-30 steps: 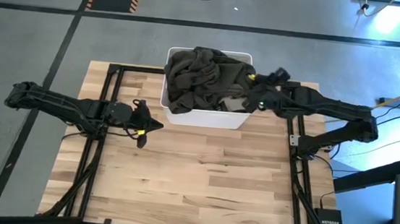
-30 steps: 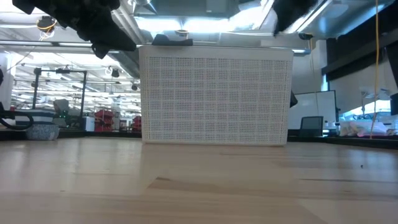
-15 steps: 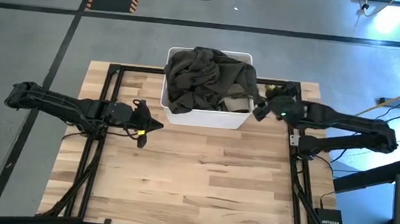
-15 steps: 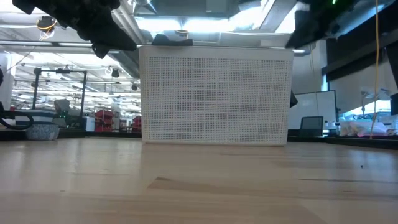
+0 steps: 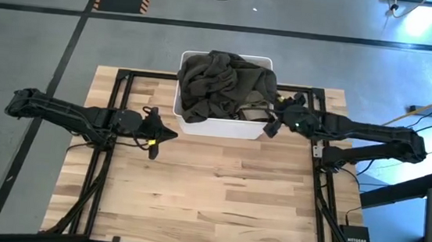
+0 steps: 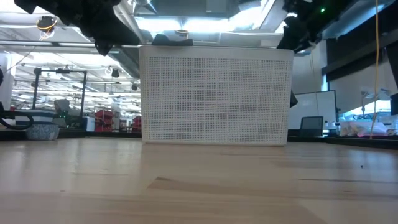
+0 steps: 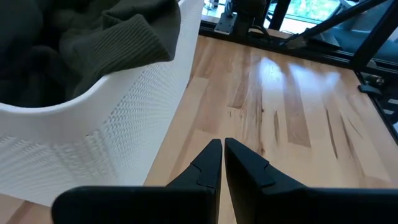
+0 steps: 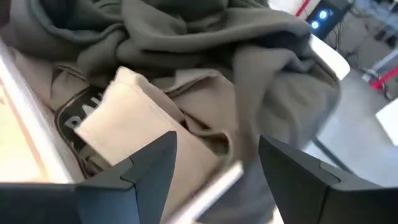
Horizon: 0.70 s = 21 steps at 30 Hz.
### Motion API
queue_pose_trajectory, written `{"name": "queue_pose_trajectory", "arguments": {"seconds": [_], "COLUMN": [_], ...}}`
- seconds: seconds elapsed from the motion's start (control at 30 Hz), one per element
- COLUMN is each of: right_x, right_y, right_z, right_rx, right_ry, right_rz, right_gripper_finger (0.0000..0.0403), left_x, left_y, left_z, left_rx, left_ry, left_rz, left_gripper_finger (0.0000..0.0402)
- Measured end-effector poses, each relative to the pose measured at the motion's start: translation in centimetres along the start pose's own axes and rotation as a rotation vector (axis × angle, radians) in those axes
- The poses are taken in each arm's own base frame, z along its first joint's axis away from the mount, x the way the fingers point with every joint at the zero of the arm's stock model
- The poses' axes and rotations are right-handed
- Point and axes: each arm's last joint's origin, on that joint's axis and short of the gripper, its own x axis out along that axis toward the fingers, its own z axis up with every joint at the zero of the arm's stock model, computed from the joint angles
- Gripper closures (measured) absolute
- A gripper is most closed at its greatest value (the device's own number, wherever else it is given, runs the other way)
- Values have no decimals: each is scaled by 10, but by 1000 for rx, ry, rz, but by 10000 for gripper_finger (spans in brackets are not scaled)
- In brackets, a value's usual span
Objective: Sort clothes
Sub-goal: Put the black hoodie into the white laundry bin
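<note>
Two claws: right claw [image 5: 272, 120] spread beside ribbed olive-grey garment [image 5: 223, 81], left claw [image 5: 154, 134] closed.

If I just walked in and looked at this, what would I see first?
First you'd see the white bin at the back of the wooden table, stuffed with a big rumpled olive-grey garment that bulges over its rim. Next, the right gripper, fingers spread wide, is at the bin's right corner, aimed at the clothes. The left gripper waits shut beside the bin's left front corner.
</note>
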Motion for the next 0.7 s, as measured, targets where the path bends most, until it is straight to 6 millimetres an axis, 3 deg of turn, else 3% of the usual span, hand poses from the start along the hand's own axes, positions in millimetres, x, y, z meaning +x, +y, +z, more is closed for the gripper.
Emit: {"name": "queue_pose_trajectory", "arguments": {"seconds": [0.13, 0.23, 0.33, 0.53, 0.7], "right_x": [15, 24, 29, 27, 18], "right_y": [-1, -4, -9, -10, -14], "right_z": [3, 4, 3, 6, 25], "right_rx": [-5, 13, 35, 14, 31], "right_ry": [2, 23, 39, 42, -8], "right_rz": [-98, -118, -158, -160, -154], "right_gripper_finger": [166, 194, 245, 385, 380], "left_x": [0, 0, 0, 0, 0], "left_y": [0, 0, 0, 0, 0], "left_z": [0, 0, 0, 0, 0], "left_rx": [13, 10, 10, 11, 10], "left_ry": [0, 0, 1, 2, 0], "left_rz": [0, 0, 0, 1, 1], "left_gripper_finger": [386, 386, 386, 386, 386]}}
